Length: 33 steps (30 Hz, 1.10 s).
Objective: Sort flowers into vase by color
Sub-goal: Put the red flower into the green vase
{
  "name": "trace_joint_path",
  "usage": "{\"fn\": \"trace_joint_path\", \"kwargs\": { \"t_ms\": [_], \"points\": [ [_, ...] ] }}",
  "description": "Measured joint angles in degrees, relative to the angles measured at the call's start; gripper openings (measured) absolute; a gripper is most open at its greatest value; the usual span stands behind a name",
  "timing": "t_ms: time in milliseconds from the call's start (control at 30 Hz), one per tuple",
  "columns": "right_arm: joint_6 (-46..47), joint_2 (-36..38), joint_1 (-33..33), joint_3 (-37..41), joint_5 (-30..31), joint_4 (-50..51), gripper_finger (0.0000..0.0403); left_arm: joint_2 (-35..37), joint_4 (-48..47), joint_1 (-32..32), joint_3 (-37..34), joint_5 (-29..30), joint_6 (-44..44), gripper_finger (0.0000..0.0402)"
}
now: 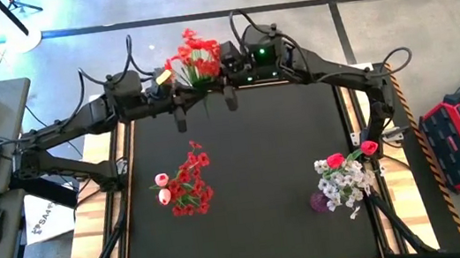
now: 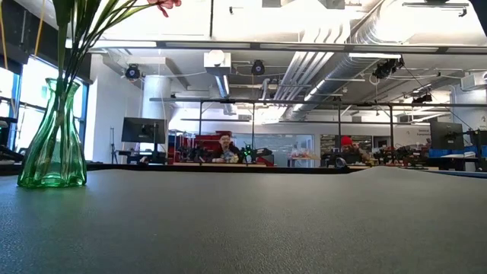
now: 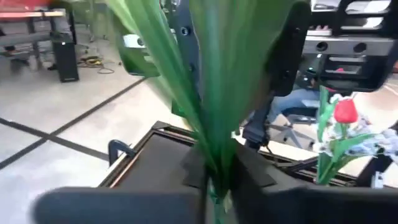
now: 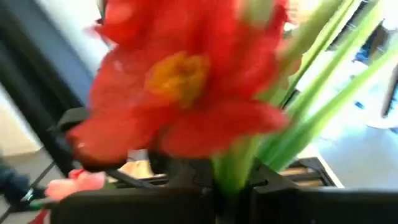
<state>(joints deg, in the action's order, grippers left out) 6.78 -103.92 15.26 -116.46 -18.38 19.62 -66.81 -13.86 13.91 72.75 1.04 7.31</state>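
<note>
From above, both arms met at twelve o'clock on the worktop (image 1: 241,145), at its far edge. A red flower sprig (image 1: 195,58) stood up between the left gripper (image 1: 180,118) and the right gripper (image 1: 228,98). At about eight o'clock a vase of red flowers (image 1: 186,184) with two pink buds held what looked like the red group. At four o'clock a second vase (image 1: 344,181) carried white blossoms and two red-pink rosebuds. No loose stems lay on the mat, so the sorting looked nearly done, with this one sprig left to place.

At table height, a green glass vase (image 2: 52,141) stood at nine o'clock with stems rising out of it. Neither arm showed there.

The left wrist camera looked straight up a bundle of green stems (image 3: 214,93), and its jaws were closed on the stems at the base. The white-and-rosebud vase (image 3: 339,134) showed beyond.

On the right wrist camera a big red blossom (image 4: 180,93) filled the picture, and its jaws also looked closed on the stems below. My read: a hand-over between arms, with placing still to come.
</note>
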Motion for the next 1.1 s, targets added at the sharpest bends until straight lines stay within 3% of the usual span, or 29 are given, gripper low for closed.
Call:
{"fn": "trace_joint_path", "kwargs": {
  "t_ms": [67, 233, 433, 533, 800, 967, 1100],
  "points": [
    [-0.8, 0.0, -0.2, 0.0, -1.8, -0.2, 0.0018, 0.4, 0.0, 0.0, 0.0, -0.4, -0.8, 0.0013],
    [3.0, 0.5, -0.3, 0.0, -1.3, -1.5, 0.0071, 3.9, -1.5, 0.1, -0.1, -0.1, -10.1, 0.0005],
    [14.6, 3.8, 1.0, 0.0, 14.7, 3.2, 0.013, 12.6, -9.0, 1.2, 0.0, 4.5, -10.6, 0.0002],
    [15.5, 4.9, 0.8, 0.0, 18.9, 5.0, 0.0141, 16.3, -13.1, 1.2, -1.2, 6.4, -10.5, 0.0001],
    [15.8, 5.0, -0.6, 0.0, 18.3, 7.0, 0.0136, 30.2, -11.4, -1.0, -17.9, -0.4, -9.7, 0.0],
    [17.1, 5.0, -2.0, 0.0, 18.4, 7.4, 0.0133, 42.1, -7.2, -2.4, -27.7, -1.4, -8.0, 0.0],
    [18.2, 5.0, -2.9, 0.0, 19.0, 7.8, 0.0133, 49.4, -5.5, -3.3, -33.3, -8.4, -9.2, 0.0]
  ]
}}
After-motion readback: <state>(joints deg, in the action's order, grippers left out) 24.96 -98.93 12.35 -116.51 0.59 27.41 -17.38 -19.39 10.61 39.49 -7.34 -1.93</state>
